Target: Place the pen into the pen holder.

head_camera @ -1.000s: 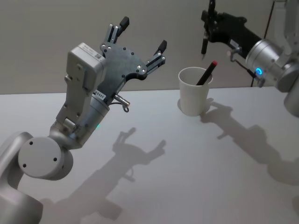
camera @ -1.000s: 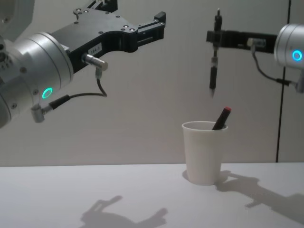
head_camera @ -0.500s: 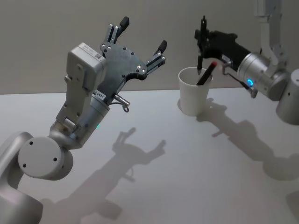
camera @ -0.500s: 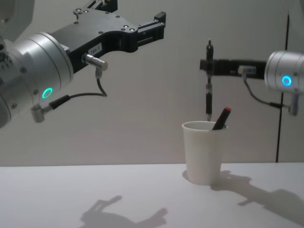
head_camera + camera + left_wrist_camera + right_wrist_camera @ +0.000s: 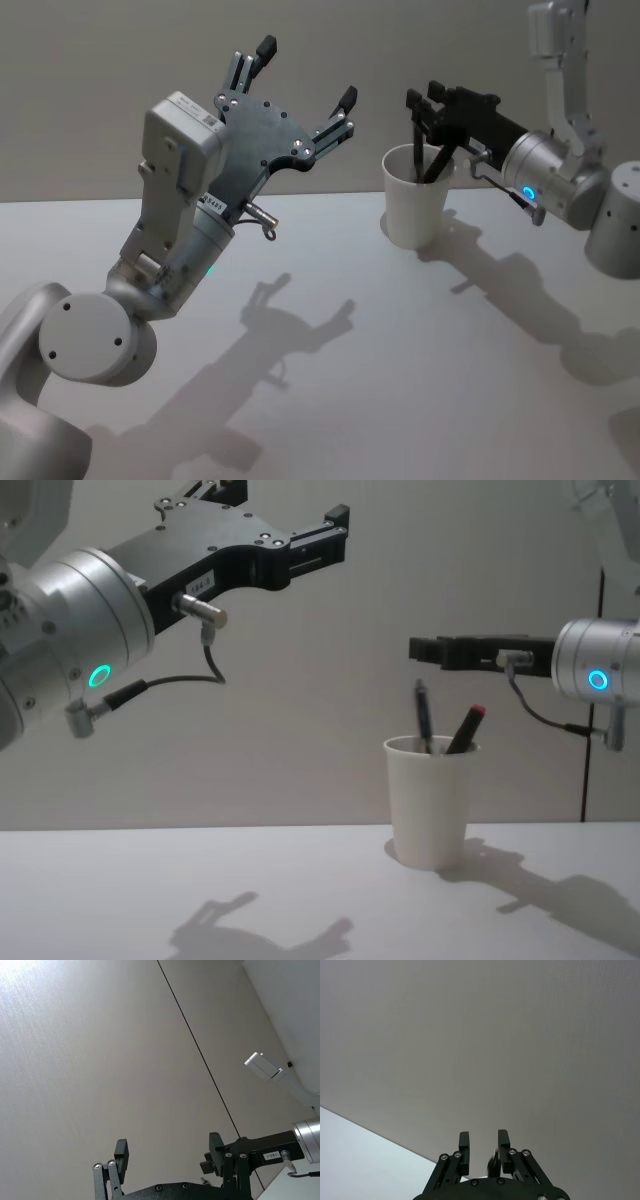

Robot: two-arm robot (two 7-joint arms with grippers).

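Note:
The pen holder [image 5: 413, 208] is a white paper cup [image 5: 428, 805] just right of the table's centre. A dark pen [image 5: 424, 714] stands in it, leaning on the rim, beside a red-capped pen [image 5: 467, 727]. In the head view the pens [image 5: 436, 163] show as dark sticks inside the cup. My right gripper [image 5: 421, 649] hovers just above the cup, open, a short gap above the dark pen's top. Its fingers [image 5: 464, 1149] stand slightly apart in the right wrist view. My left gripper [image 5: 305, 73] is raised high to the left, open and empty.
The white table [image 5: 400, 350] carries only arm shadows around the cup. A plain grey wall [image 5: 300, 700] stands close behind. The left arm's body [image 5: 180, 200] fills the near left.
My right gripper came down over the cup with the dark pen, then let go. The pen now stands in the cup, free of the fingers. The left arm has not moved.

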